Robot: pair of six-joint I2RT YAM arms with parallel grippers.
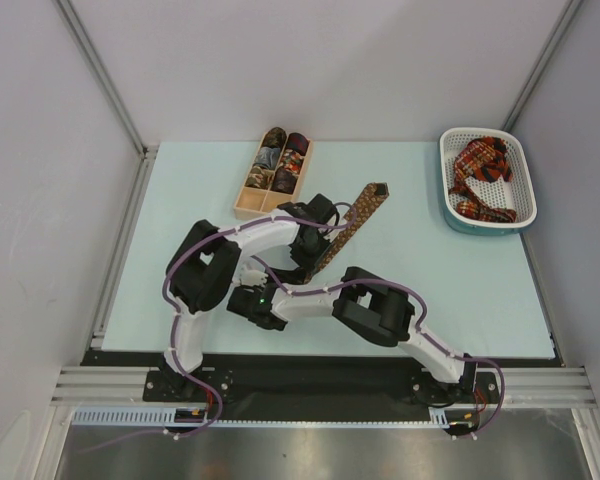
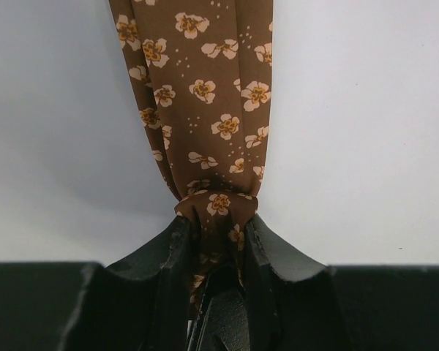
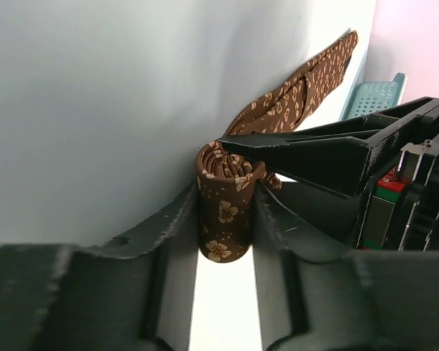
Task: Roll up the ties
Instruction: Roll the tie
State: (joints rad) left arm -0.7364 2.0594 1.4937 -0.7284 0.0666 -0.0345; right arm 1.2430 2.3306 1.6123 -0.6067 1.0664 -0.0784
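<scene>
Right gripper (image 3: 225,213) of mine clamped on the rolled end of the brown tie (image 3: 300,91), left gripper (image 2: 218,223) pinching its flat strip, tail toward upper right.

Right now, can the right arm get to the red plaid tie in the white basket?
Probably not yet. The right gripper is shut on the rolled end of the brown tie, which the left gripper also pinches. The way to the white basket looks free once it lets go.
</scene>
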